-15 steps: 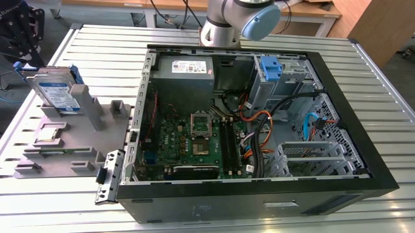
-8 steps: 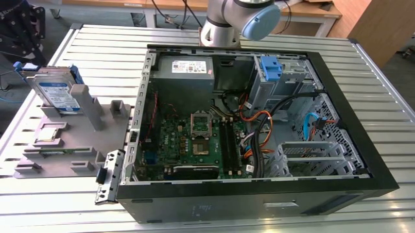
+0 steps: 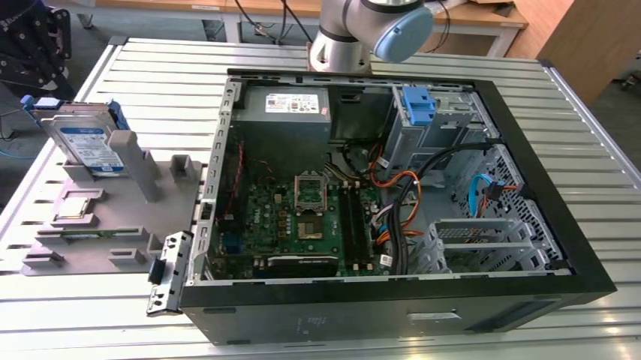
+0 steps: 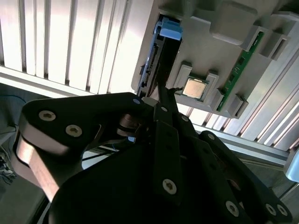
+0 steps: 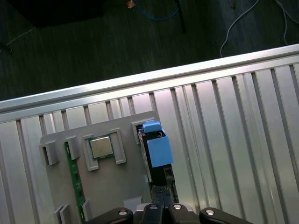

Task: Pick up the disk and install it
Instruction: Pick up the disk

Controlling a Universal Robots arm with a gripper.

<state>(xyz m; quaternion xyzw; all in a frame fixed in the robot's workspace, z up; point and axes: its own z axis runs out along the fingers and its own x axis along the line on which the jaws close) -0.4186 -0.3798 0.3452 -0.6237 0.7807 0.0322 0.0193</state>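
Note:
The disk [image 3: 90, 142] stands on edge in a slot of the grey fixture [image 3: 110, 225] at the exterior view's left, silver with a white and blue label and blue rails. In both wrist views I look down on its thin top edge [image 4: 156, 60] and blue carrier [image 5: 156, 149]. My gripper [image 4: 162, 91] hangs well above the disk, apart from it, its black fingertips closed together on nothing. The gripper [image 5: 161, 193] lines up over the disk's edge.
The open computer case [image 3: 401, 300] lies at the centre, with a blue caddy [image 3: 419, 105] and a grey power supply [image 3: 290, 105] at its far end. A processor chip [image 5: 101, 147] and a green memory stick [image 4: 240, 65] sit in the fixture beside the disk. The table is ribbed metal.

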